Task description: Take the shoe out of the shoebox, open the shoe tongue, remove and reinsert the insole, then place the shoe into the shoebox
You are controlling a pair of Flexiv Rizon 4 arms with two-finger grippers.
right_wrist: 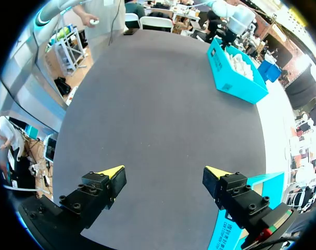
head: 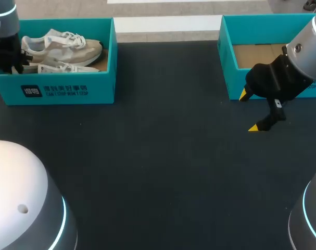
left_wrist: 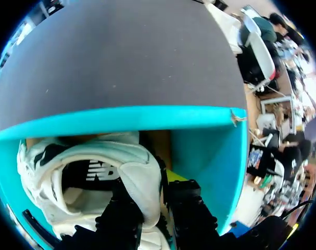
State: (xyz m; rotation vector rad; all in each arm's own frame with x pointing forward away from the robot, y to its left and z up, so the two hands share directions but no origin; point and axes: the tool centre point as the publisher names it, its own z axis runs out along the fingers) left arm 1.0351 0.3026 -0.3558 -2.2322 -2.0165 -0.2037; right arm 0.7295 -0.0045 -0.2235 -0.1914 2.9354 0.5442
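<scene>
A white and beige shoe (head: 61, 47) lies in the left teal shoebox (head: 69, 88), with a second shoe (head: 64, 67) in front of it. My left gripper (head: 7, 60) is down inside that box at its left end. In the left wrist view, the black fingers (left_wrist: 121, 219) of my left gripper (left_wrist: 152, 208) press the padded heel collar of the white shoe (left_wrist: 95, 156) from both sides. My right gripper (head: 250, 111) hangs open over the mat in front of the right teal shoebox (head: 228, 57), with nothing between the yellow tips. The right gripper (right_wrist: 165, 177) sees the left shoebox (right_wrist: 236, 78) far ahead.
The right shoebox holds only a bare cardboard floor (head: 256, 54). The dark table mat (head: 163, 156) stretches between the two boxes. The rounded bases of my arms (head: 22, 203) stand at the near corners.
</scene>
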